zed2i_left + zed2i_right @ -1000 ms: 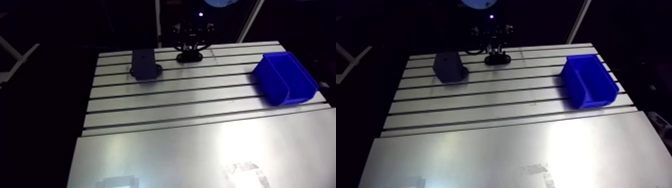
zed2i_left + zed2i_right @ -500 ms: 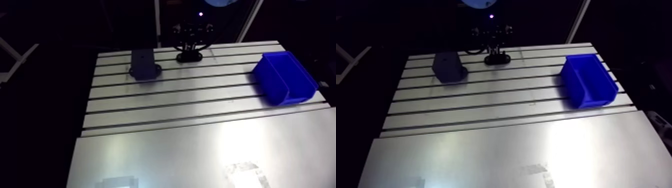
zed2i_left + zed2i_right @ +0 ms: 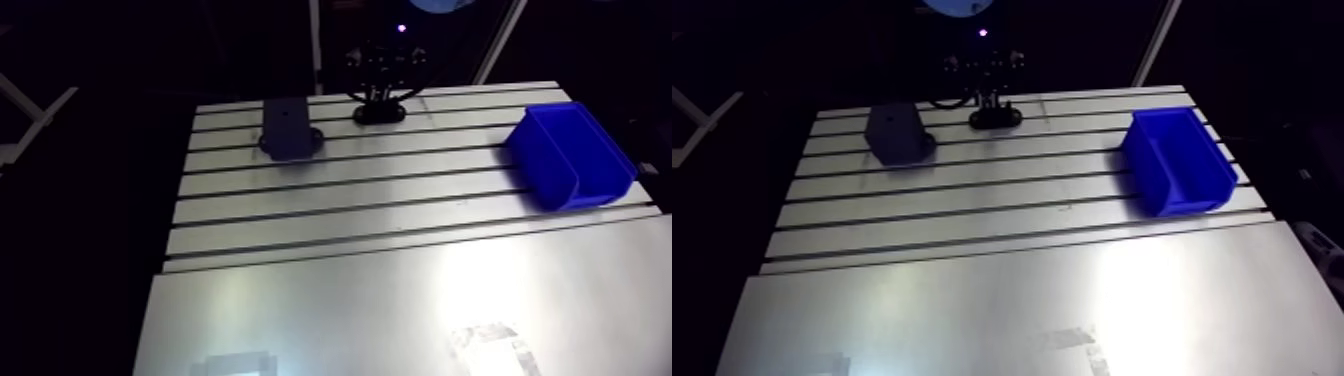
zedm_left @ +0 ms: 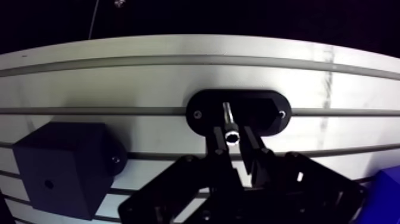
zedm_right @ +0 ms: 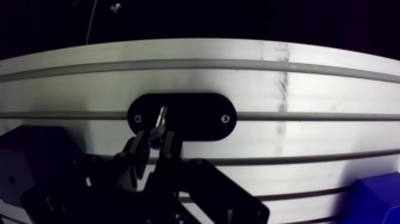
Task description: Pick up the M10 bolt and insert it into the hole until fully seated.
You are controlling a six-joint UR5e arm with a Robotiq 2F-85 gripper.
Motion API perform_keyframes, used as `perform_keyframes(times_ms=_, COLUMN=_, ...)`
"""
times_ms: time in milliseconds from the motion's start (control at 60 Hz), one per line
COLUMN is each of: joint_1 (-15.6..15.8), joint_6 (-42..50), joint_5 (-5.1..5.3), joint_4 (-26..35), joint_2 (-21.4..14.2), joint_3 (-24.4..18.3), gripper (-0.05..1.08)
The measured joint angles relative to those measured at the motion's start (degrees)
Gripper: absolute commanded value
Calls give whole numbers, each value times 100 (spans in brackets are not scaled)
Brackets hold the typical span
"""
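Note:
In the wrist view my gripper [image 4: 233, 140] is shut on the M10 bolt [image 4: 228, 122], a slim shiny bolt whose head sits between the fingertips. Its shaft points down at the middle of a black oval plate [image 4: 262, 113] fixed to the table with a screw at each end. I cannot tell whether the bolt's tip touches the plate or where the hole is. In the arm view the gripper [image 3: 381, 92] hangs over the same plate [image 3: 379, 113] at the far edge of the table.
A dark square block [image 4: 59, 170] on a round base stands beside the plate [image 3: 290, 128]. A blue open bin [image 3: 570, 155] sits at the table's right side. The slotted aluminium table [image 3: 350, 200] gives way to a smooth sheet [image 3: 400, 310] at the front.
The whole arm view has shifted very slightly. The gripper stays over the black plate, and its lower part looks a little thinner than earlier.

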Motion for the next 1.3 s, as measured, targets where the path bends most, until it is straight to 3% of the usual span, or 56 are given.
perform_keyframes(times_ms=383, joint_1=35, joint_6=-39, joint_5=5, joint_4=7, joint_2=-64, joint_3=-57, gripper=93)
perform_keyframes(times_ms=800, joint_1=70, joint_6=-40, joint_5=-1, joint_4=131, joint_2=-455, joint_3=-244, gripper=108)
perform_keyframes(times_ms=1017, joint_1=88, joint_6=-24, joint_5=-10, joint_4=893, joint_2=-590, joint_3=-631, gripper=108)
perform_keyframes(times_ms=1300, joint_1=175, joint_6=38, joint_5=-16, joint_4=2381, joint_2=-738, joint_3=-1442, gripper=108)
